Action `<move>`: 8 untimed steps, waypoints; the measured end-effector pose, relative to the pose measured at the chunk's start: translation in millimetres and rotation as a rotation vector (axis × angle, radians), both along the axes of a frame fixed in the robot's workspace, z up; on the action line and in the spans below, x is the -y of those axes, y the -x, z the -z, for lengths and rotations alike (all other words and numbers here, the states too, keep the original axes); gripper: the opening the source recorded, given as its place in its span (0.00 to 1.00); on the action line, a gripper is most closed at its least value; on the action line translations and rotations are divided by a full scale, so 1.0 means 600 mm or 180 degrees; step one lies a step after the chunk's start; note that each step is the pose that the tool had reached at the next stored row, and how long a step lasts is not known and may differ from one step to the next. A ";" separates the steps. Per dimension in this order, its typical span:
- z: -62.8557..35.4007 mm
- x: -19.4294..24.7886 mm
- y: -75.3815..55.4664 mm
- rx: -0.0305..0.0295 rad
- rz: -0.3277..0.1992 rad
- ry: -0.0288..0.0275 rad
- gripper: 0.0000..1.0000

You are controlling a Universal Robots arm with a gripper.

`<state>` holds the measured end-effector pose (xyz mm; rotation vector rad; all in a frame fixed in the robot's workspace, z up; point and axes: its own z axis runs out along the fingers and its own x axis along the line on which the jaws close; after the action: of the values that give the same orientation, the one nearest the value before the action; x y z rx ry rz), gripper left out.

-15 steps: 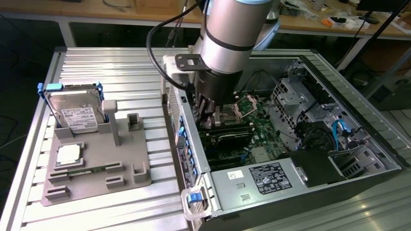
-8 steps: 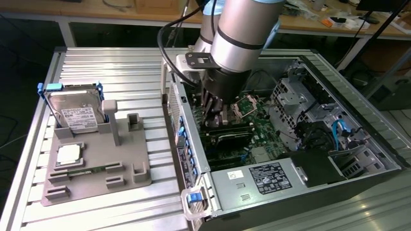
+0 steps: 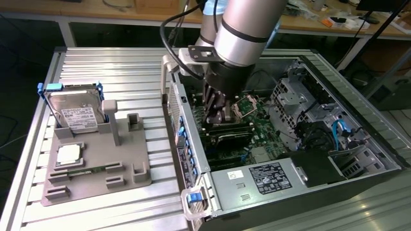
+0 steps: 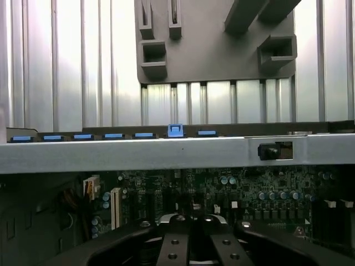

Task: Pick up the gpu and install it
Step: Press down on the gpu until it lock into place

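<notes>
We see a silver arm [image 3: 247,31] over a green motherboard [image 3: 257,120] in a silver-and-black computer case [image 3: 359,178]. We note a grey holder [image 3: 96,166], a white-labelled silver hard drive [image 3: 76,113], blue clips [image 4: 113,136] and a ribbed pale-grey table [image 3: 115,67].

A ribbed aluminium table [image 3: 122,67] of long grooved slats carries everything here. Lying directly on it is an open computer case [image 3: 289,144], side panel off. Just beside the case, toward the exterior view's left, a grey holder tray [image 3: 96,163] sits flat on the slats. Beyond the tray, farther from the case, bare slats run to the table's edge. The same slats [image 4: 72,66] and tray [image 4: 211,50] appear past the case's wall.
</notes>
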<state>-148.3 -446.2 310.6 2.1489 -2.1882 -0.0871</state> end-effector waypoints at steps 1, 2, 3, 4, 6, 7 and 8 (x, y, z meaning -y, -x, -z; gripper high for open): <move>0.000 0.0006 -0.003 -0.0030 0.0000 0.0001 0.11; 0.000 0.0012 -0.006 -0.0060 0.0000 0.0000 0.11; 0.000 0.0017 -0.010 -0.0092 0.0000 0.0000 0.11; 0.000 0.0022 -0.013 -0.0125 0.0000 0.0000 0.11; 0.000 0.0037 -0.024 -0.0227 0.0000 0.0000 0.11; 0.000 0.0040 -0.026 -0.0255 0.0000 0.0000 0.11; 0.000 0.0043 -0.026 -0.0264 -0.0001 0.0000 0.11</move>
<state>-132.8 -448.8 310.5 2.1055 -2.1427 -0.1729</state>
